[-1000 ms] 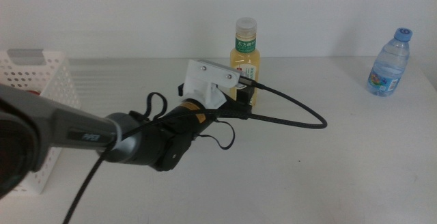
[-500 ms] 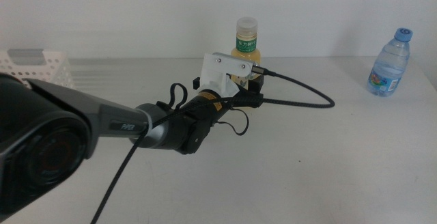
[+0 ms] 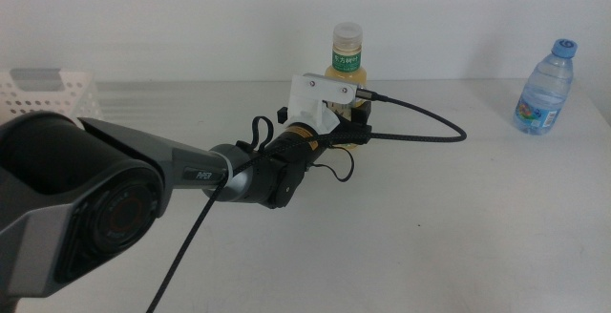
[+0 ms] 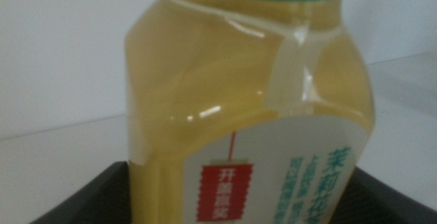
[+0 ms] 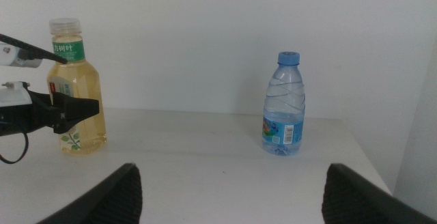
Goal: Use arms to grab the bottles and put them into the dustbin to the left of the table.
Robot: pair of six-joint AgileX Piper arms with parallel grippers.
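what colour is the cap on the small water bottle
Blue, on the water bottle; the cap shows best in the right wrist view.

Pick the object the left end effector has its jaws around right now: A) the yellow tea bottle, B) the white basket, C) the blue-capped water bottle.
A: the left end effector has a jaw on each side of the yellow tea bottle, filling the left wrist view.
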